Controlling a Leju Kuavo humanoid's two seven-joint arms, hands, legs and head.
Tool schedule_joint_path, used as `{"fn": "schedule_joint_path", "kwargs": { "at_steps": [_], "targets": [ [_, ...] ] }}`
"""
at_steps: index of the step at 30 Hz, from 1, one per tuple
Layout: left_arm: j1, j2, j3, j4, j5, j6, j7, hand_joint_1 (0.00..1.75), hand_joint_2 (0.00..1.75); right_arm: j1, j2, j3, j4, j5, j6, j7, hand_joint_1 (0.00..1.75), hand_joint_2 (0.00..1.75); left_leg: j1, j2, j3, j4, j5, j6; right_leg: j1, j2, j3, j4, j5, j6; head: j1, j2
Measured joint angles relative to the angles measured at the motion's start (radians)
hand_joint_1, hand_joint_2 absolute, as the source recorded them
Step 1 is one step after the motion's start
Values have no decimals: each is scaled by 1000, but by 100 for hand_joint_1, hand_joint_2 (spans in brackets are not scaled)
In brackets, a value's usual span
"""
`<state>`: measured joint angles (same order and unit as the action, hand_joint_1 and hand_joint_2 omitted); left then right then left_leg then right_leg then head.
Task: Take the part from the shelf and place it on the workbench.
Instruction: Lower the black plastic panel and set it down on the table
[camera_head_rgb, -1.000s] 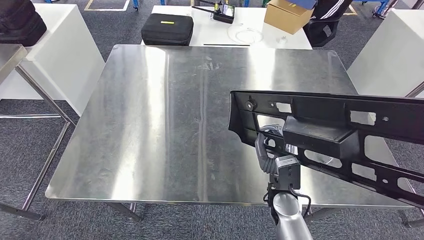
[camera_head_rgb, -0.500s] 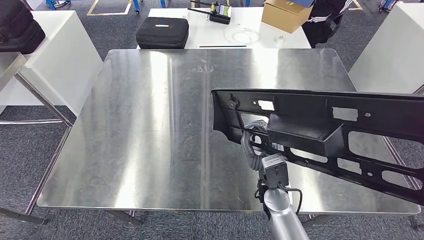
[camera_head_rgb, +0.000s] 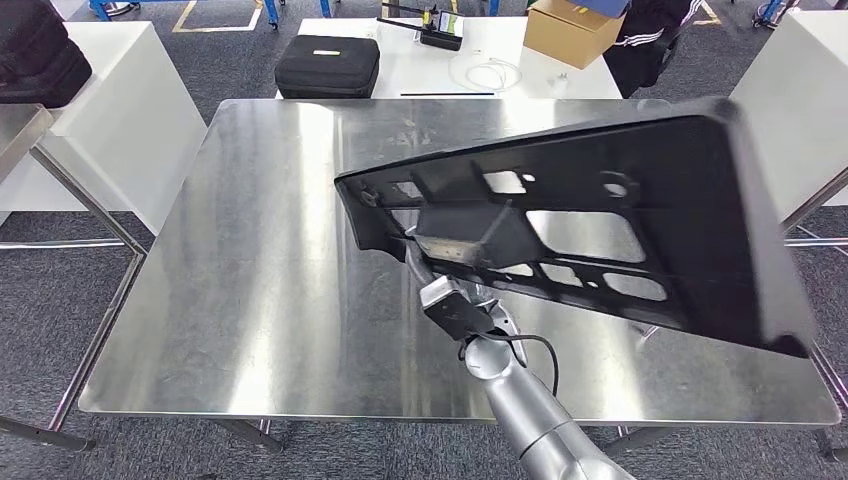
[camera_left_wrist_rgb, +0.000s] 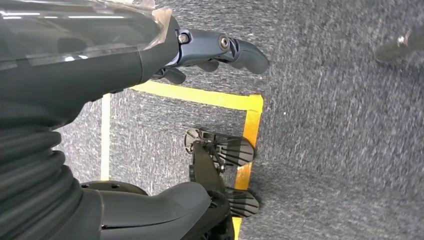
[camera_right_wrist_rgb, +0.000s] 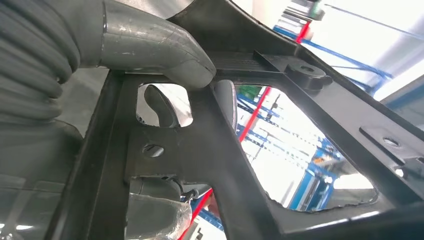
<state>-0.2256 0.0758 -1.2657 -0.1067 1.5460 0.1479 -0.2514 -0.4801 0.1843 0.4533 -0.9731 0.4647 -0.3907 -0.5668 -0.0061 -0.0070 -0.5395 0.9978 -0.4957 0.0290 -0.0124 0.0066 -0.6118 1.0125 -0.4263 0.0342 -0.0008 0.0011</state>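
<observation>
Now the right hand (camera_head_rgb: 455, 268) grips the part (camera_head_rgb: 600, 215), a long black plastic panel with many cut-outs, and holds it in the air above the workbench (camera_head_rgb: 270, 250). In the right wrist view the thumb (camera_right_wrist_rgb: 150, 45) lies over one bar of the part (camera_right_wrist_rgb: 210, 150) and darker fingers come through an opening from the other side, so the hold looks closed around the frame. The part is tilted, with its near end over the middle of the workbench and its far end reaching past the right edge. I cannot see that it touches the steel anywhere.

The left hand (camera_left_wrist_rgb: 215, 50) hangs beside the body over the floor, with fingers loosely curled and nothing in them.

I judge the part to be stiff and rather light for its length, but awkward: it is taken close to one end, so the long free side will pull it down and may swing. The smooth plastic could slip in the fingers. A bar beside a cut-out, nearer to the middle, would be a better place to take hold. When it goes down, the long end should come over the workbench first, or it may tip off the right edge.

Beyond the far edge, on a white table, stand a closed black case (camera_head_rgb: 327, 64) and a cardboard box (camera_head_rgb: 568, 28); what they hold I cannot tell.
</observation>
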Motion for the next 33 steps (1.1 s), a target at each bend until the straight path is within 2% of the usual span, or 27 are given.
{"fn": "schedule_joint_path", "kwargs": {
  "at_steps": [7, 15, 22, 25, 29, 33],
  "targets": [
    [-19, -7, -57, -3, -12, -9, 9, 0, 175, -122, 31, 85, 153, 154, -114, 124, 175, 175, -1, 0, 0, 0, 0, 0, -1, 0, 0, 0, 0, 0, 0, 0],
    [-39, -19, -122, -7, -35, -13, 35, 0, 175, -246, 21, 88, 335, 268, -209, 285, 175, 175, -1, 0, 0, 2, 0, 0, -1, 0, 0, 0, 0, 0, 0, 0],
    [-53, -25, -162, -7, -40, -18, 52, 0, 175, -307, -22, 48, 452, 323, -252, 356, 175, 175, -1, 0, 0, 2, -1, 1, -1, 0, 0, 0, 0, 0, 0, 0],
    [-59, -26, -176, -7, -40, -22, 59, 0, 175, -329, -45, 37, 495, 385, -264, 472, 175, 175, -1, -1, 0, 3, -1, 1, -1, 0, 0, 0, 0, 0, 0, 0],
    [-60, -27, -192, -7, -38, -29, 66, 0, 175, -363, -105, 21, 552, 452, -254, 630, 175, 175, -2, -2, 0, 3, -1, 1, -2, -1, 0, -1, 0, 1, 0, 0],
    [-60, -27, -204, -7, -26, -30, 66, 0, 175, -396, -173, 0, 595, 491, -243, 709, 175, 175, -3, -2, 0, 3, -1, 1, -3, -1, 0, -1, 0, 1, 0, 0]
  ]
}}
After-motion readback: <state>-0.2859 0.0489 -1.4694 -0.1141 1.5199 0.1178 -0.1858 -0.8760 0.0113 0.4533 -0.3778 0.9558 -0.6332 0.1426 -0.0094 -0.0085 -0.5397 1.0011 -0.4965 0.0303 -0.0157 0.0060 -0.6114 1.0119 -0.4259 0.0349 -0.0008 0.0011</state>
